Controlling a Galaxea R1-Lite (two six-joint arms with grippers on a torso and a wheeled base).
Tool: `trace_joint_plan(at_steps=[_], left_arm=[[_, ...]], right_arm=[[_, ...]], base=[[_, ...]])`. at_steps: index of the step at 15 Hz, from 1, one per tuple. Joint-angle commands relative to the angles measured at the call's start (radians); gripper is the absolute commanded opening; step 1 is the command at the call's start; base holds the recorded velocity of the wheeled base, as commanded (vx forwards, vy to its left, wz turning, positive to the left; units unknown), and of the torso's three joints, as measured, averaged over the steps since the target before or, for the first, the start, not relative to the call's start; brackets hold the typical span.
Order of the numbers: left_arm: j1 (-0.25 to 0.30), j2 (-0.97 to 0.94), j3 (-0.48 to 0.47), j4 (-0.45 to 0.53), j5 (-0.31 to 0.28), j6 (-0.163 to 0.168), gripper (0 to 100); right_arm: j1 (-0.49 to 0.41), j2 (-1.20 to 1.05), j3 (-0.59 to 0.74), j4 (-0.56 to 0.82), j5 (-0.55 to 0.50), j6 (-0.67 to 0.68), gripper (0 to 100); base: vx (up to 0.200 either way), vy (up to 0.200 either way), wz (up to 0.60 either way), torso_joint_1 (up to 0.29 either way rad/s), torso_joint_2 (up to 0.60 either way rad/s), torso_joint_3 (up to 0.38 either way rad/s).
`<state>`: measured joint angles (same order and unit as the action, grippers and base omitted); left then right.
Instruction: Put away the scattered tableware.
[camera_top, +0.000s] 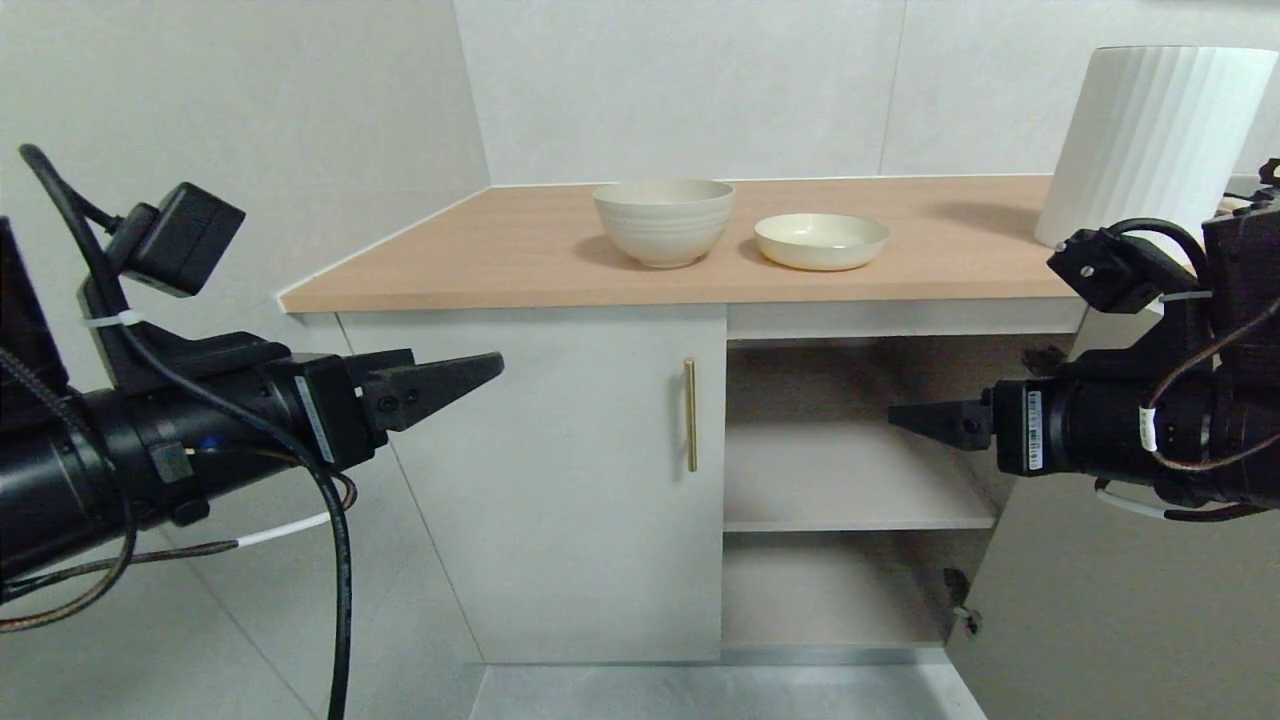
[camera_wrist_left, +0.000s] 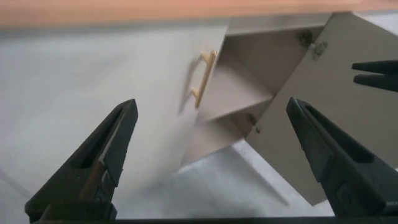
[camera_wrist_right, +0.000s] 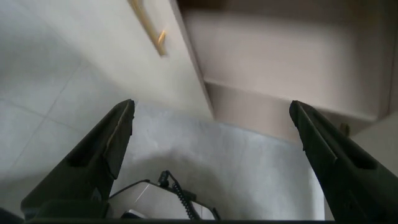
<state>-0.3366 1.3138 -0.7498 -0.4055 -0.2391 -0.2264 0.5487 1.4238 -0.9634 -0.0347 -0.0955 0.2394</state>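
bowl (camera_top: 663, 222) and shallow dish (camera_top: 821, 241) sit side by side on countertop (camera_top: 480, 250).

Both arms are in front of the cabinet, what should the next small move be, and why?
Probably lift the right gripper toward the shallow dish on the countertop, the piece nearest it. The dish and the bowl sit up there, both it and the left gripper are open, holding nothing, below counter height, and the cabinet stands open on its right with bare shelves.

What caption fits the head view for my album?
Deep bowl and shallow dish sit on the countertop above the open cabinet.
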Motion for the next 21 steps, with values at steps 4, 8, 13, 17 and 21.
trace_joint_plan(at_steps=[4,8,13,17,21], left_arm=[[0.001,0.005,0.001,-0.003,-0.002,-0.002,100],[0.001,0.005,0.001,-0.004,-0.003,-0.002,100],[0.001,0.019,0.001,-0.003,-0.006,-0.002,100],[0.001,0.045,0.0,-0.004,-0.005,-0.002,100],[0.001,0.068,0.0,-0.004,-0.005,-0.002,100]], right_arm=[[0.0,-0.003,0.005,-0.001,0.0,-0.003,100],[0.0,-0.003,0.006,-0.001,0.0,-0.003,100],[0.0,0.001,0.008,-0.001,0.0,-0.003,100],[-0.001,0.007,0.008,-0.001,0.0,-0.003,100],[-0.001,0.012,0.008,-0.001,0.0,-0.003,100]], base=[[0.2,0.0,0.0,0.0,0.0,0.001],[0.0,0.0,0.0,0.0,0.0,0.0],[0.0,0.0,0.0,0.035,-0.14,-0.098],[0.0,0.0,0.0,0.132,-0.38,-0.288],[0.0,0.0,0.0,0.172,-0.49,-0.288]])
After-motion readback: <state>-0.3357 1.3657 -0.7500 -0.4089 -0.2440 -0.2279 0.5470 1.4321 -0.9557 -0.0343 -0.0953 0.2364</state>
